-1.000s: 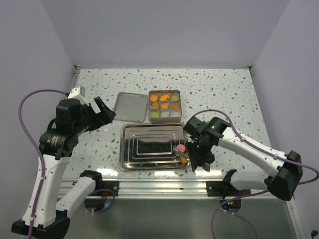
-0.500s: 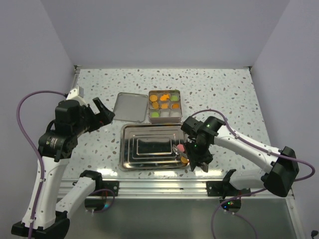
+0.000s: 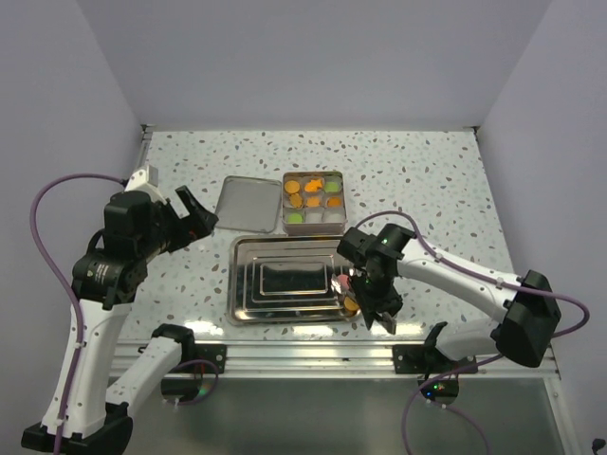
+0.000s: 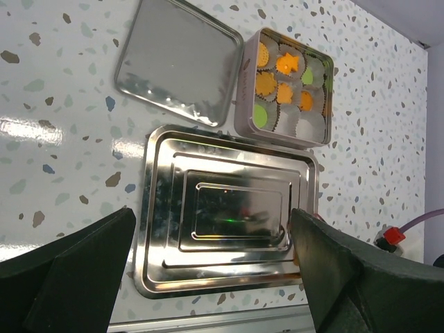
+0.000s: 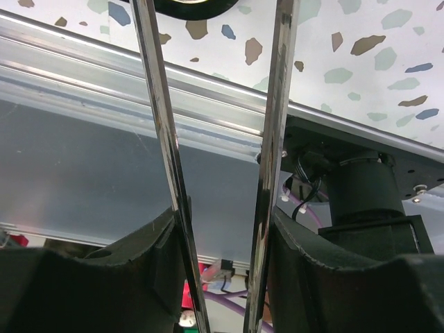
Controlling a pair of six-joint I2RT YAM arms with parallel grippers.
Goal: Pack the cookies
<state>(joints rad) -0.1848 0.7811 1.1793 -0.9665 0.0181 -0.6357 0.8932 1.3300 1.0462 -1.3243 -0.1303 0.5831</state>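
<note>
Several orange and green cookies sit in white paper cups inside a square tin, also seen in the left wrist view as the tin. A pink cookie and an orange cookie lie at the right rim of the steel tray. My right gripper hangs right beside these two, shut on metal tongs whose two blades run up between its fingers. My left gripper hovers open over the table's left side, holding nothing.
The tin's flat lid lies on the table left of the tin, in the left wrist view as the lid. The tray fills the middle front. An aluminium rail runs along the near table edge.
My right arm has edged left toward the tray's right rim with the tongs, and the blades have come slightly closer together. The left arm has barely moved.
</note>
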